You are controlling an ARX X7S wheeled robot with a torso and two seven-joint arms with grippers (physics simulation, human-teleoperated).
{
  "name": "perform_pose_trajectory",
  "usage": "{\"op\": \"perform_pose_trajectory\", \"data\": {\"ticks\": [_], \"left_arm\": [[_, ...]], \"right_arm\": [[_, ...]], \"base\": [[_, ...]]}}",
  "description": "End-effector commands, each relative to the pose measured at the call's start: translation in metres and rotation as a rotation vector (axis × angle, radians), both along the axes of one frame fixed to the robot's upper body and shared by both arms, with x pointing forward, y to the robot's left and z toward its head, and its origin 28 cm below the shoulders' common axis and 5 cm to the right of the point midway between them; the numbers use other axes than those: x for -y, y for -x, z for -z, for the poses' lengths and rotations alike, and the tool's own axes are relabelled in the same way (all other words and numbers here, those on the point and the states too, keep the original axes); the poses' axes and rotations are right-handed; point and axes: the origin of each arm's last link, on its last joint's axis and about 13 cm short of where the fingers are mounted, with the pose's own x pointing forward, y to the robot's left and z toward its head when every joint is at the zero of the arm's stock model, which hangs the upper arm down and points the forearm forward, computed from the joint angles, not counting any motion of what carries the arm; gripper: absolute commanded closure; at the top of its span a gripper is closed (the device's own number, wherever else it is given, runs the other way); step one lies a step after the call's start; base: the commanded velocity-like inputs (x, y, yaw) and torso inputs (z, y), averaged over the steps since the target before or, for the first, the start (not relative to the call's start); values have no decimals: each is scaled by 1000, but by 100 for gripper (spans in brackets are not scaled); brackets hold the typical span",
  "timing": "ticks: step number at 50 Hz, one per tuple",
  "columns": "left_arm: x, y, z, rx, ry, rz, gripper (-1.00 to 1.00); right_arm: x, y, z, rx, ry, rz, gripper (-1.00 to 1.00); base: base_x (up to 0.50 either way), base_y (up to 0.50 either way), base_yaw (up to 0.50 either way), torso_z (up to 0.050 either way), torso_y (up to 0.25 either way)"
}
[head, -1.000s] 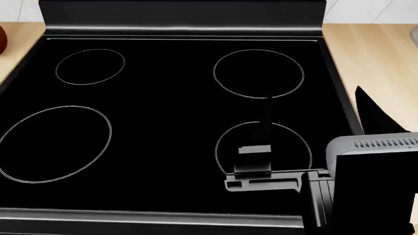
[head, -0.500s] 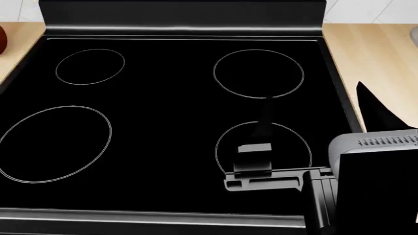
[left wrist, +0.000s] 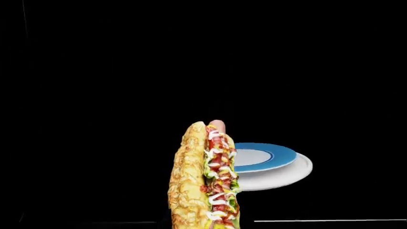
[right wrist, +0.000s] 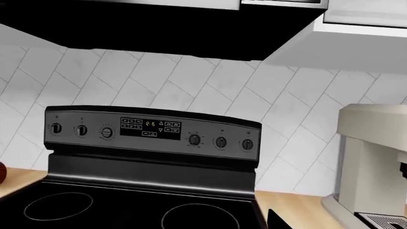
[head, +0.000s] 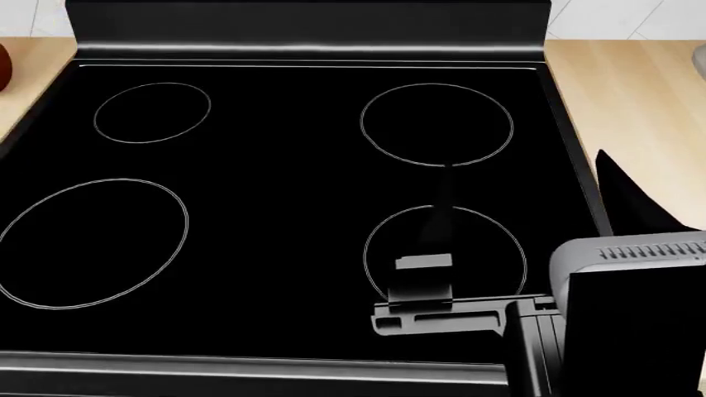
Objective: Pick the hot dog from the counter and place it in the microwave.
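Observation:
In the left wrist view the hot dog point(left wrist: 203, 176), a yellow bun with sausage, green and white toppings, stands right in front of the camera and runs off the frame edge where my left gripper's jaws are. The dark fingers do not show against the black. Behind it is the microwave's dark inside point(left wrist: 95, 71), with a blue plate point(left wrist: 264, 156) on a white turntable point(left wrist: 279, 175). The hot dog covers the left part of the plate in view. My right gripper point(head: 441, 207) hovers over the stovetop's front right burner ring; its black fingers blend into the glass. The beige counter point(head: 640, 91) flanks the stove.
The black glass stovetop point(head: 276, 207) fills the head view. A red-brown object point(head: 3, 66) sits at the far left counter edge. The right wrist view shows the stove's control panel point(right wrist: 152, 131), a black unit underside point(right wrist: 159, 28) above it and a beige coffee machine point(right wrist: 375, 157).
My right arm has shifted slightly toward the stove's front edge in the head view. Nothing else there has moved.

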Motion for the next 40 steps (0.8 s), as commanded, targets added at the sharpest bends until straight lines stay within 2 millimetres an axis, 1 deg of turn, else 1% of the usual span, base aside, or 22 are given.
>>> {"op": "perform_pose_trajectory", "data": {"ticks": [1, 7, 11, 24, 40], "left_arm": [[4, 4, -1, -16, -54, -44, 100], [7, 10, -6, 9, -62, -36, 100], [12, 13, -9, 26, -87, -14, 100], [16, 20, -15, 68, -96, 7, 100], [16, 20, -15, 71, -84, 6, 100]], "right_arm": [[0, 2, 2, -10, -13, 3, -100], [0, 1, 0, -12, -15, 10, -100], [-1, -1, 0, -12, -12, 10, -100], [-1, -2, 2, -14, -8, 9, -100], [1, 0, 3, -18, -7, 15, -100]], "base": [[0, 0, 0, 0, 0], [0, 0, 0, 0, 0], [103, 0, 0, 0, 0], [351, 0, 0, 0, 0], [360, 0, 0, 0, 1]]}}
